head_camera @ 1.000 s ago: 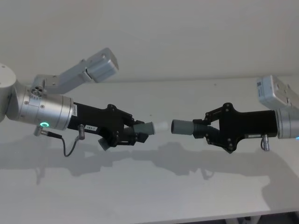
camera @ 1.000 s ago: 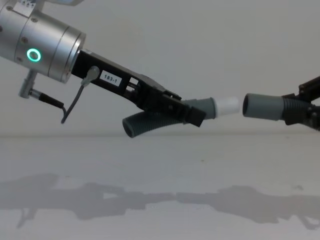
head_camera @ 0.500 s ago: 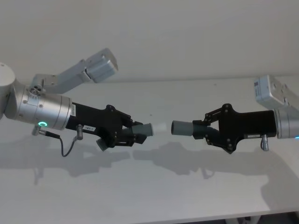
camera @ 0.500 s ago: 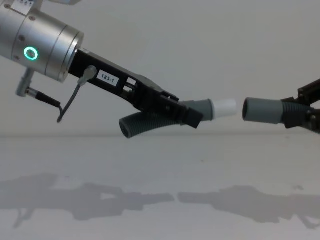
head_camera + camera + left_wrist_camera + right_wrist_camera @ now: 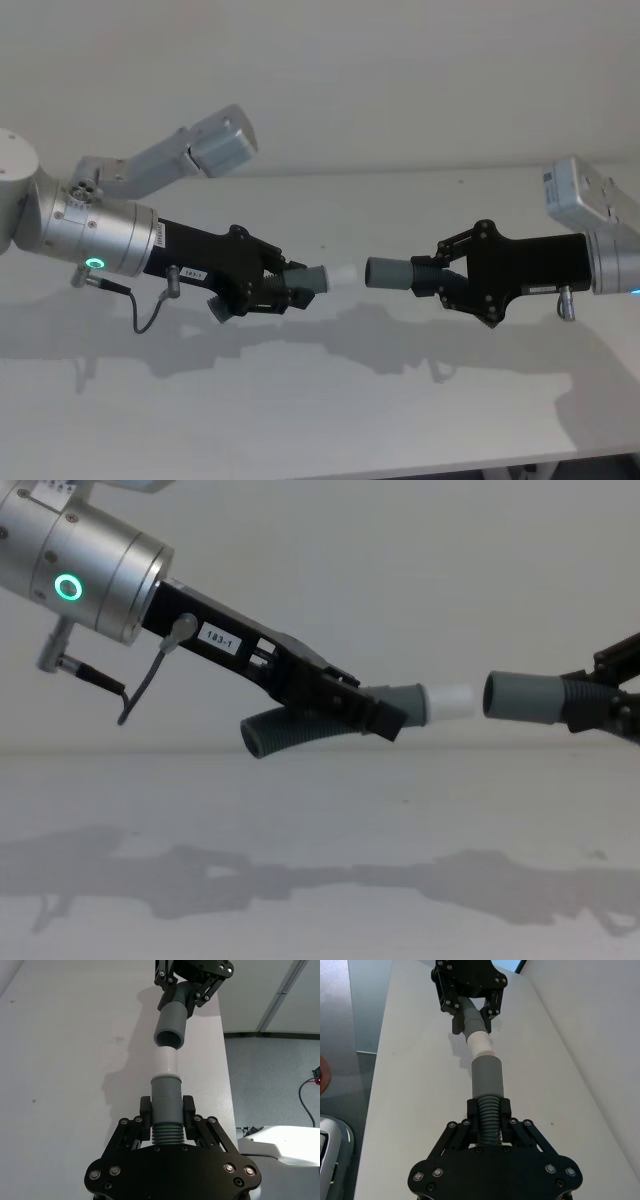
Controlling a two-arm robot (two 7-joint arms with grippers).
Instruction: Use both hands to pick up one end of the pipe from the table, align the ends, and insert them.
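Above the white table [image 5: 330, 400], my left gripper [image 5: 285, 288] clamps the white-tipped pipe piece [image 5: 400, 704]; my right gripper [image 5: 445, 280] clamps the collared pipe piece [image 5: 400, 274], ends facing, just apart.

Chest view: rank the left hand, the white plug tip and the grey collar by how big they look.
1. Left hand, by far the largest, though it is also nearest the camera.
2. Grey collar.
3. White plug tip, the smallest.
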